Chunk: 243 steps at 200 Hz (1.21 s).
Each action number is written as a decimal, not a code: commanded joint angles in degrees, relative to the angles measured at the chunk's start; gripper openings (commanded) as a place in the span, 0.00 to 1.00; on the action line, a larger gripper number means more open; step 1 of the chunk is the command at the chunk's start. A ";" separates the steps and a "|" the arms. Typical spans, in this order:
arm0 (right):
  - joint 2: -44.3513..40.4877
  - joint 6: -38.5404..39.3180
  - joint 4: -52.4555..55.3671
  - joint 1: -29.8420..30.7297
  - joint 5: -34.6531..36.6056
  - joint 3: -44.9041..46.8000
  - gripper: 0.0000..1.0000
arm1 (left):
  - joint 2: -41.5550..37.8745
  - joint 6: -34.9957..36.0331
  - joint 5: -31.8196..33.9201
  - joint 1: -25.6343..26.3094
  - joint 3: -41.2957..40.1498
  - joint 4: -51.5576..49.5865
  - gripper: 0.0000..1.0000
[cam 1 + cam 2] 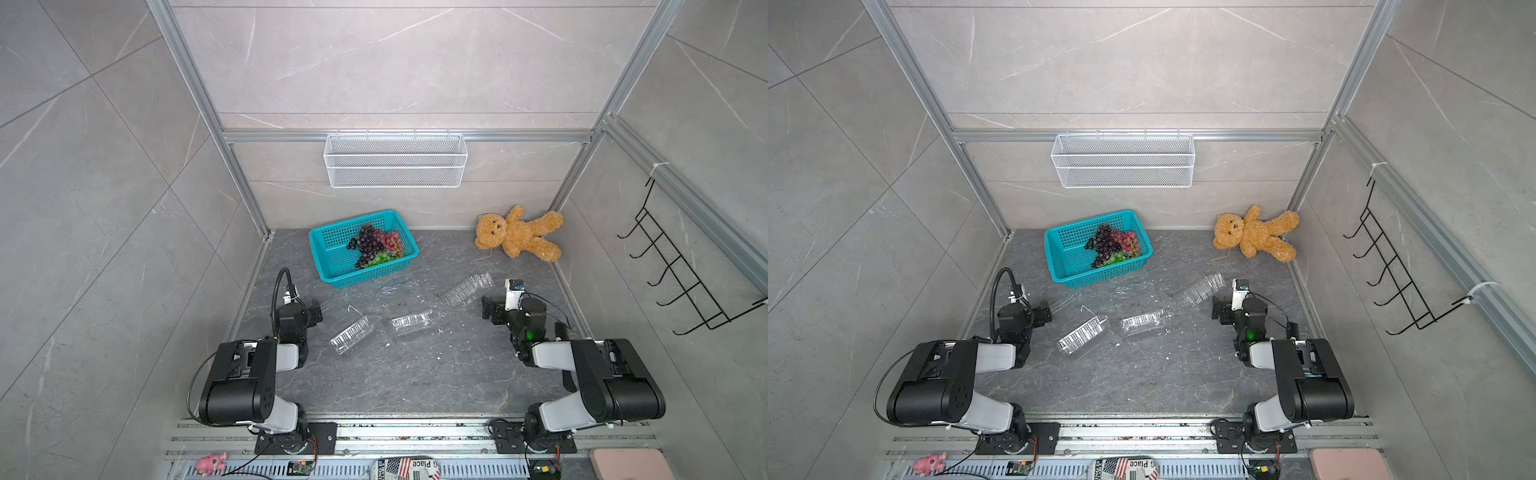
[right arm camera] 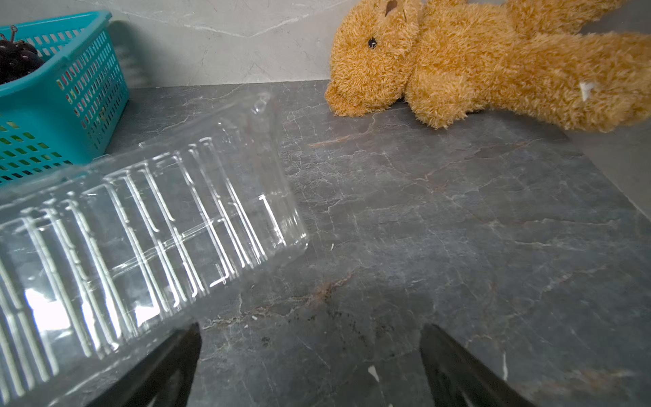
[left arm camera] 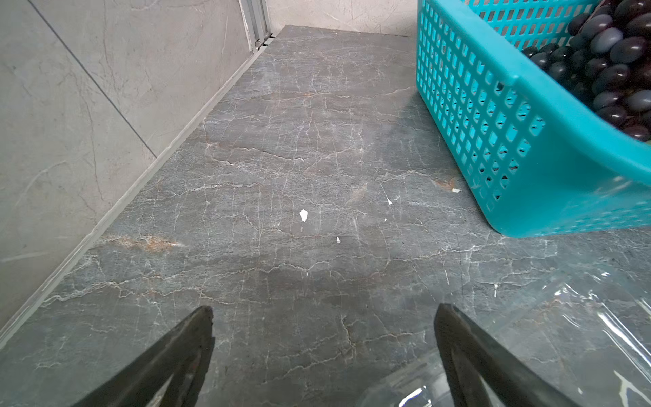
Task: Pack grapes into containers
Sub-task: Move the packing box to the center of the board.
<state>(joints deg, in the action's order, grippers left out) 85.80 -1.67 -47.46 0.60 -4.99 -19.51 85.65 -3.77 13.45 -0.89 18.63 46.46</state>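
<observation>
Top views are both showing the grapes (image 1: 376,247) lying heaped in the teal basket (image 1: 374,272), which is sitting on the far part of the dark stone table (image 1: 415,374), left of centre; dark purple bunches are lying over pink and green ones. The three clear containers are lying on the table nearer than the basket: the left container (image 1: 352,336) is resting near the left gripper (image 1: 316,309), the middle container (image 1: 411,322) is sitting just to its right, and the right container (image 1: 467,289) is lying farther back, just beside the right gripper (image 1: 487,309). In the left wrist view the left gripper's fingers (image 3: 190,345) are standing spread wide over bare table, grasping nothing, with a corner of the basket far to their right. In the right wrist view the right gripper's fingers (image 2: 454,359) are likewise standing released and apart, the ribbed right container lying just to their left; whether it is touching a fingertip I cannot tell. A brown teddy bear (image 1: 519,235) is lying in the far right corner.
</observation>
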 commanded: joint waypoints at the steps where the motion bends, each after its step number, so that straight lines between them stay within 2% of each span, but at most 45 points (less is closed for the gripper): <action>1: 0.16 0.63 -1.76 -0.30 -0.56 -1.07 0.99 | 0.16 1.39 1.05 0.18 1.40 2.90 1.00; 184: 0.37 0.53 -1.54 -0.25 -0.55 -1.30 0.99 | 0.22 1.39 0.94 0.13 1.42 2.85 1.00; 224: 0.20 0.18 -1.23 -0.25 0.70 -1.49 0.99 | 0.21 1.38 0.93 0.12 1.44 2.85 1.00; 243: -0.61 -1.52 0.68 -0.30 5.00 -2.12 0.99 | 0.23 1.31 0.69 0.13 1.43 2.76 1.00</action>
<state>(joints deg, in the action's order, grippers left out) 85.80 -1.74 -47.42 0.60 -4.08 -19.57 85.67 -3.60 13.45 -0.89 18.63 46.59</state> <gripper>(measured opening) 0.993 0.999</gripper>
